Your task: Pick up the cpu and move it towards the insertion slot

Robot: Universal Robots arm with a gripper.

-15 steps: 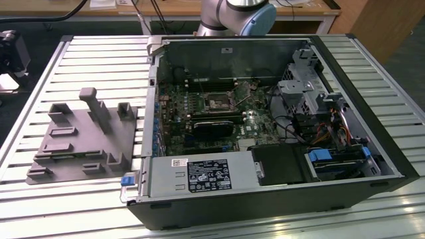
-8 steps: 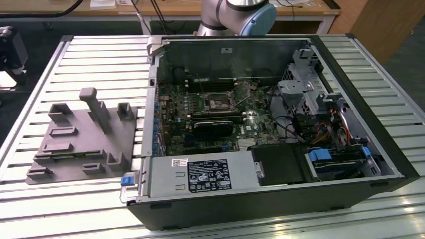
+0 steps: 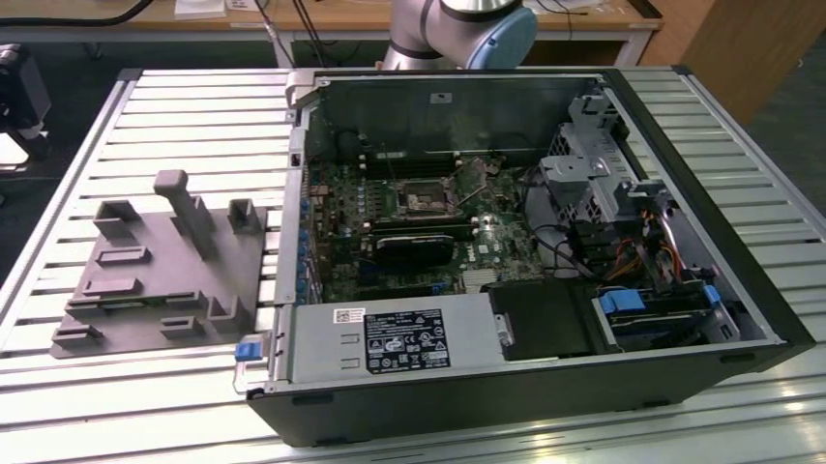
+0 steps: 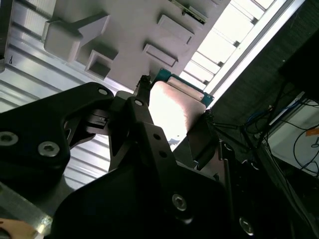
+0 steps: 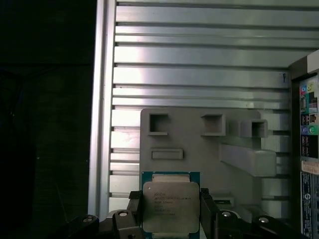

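The cpu, a flat square chip with a silvery face and a green edge, is clamped between my gripper's two dark fingers, one on each side. It hangs above the grey plastic fixture. The second wrist view looks along the chip's bright face, with the gripper shut on it. In the exterior view the insertion slot, a small square socket with a dark centre and silver frame, lies on the motherboard inside the open computer case.
The grey fixture with upright posts sits on the slatted metal table, at the exterior view's left of the case. A long black card lies just below the slot. Cables and drive bays fill the case's right side.
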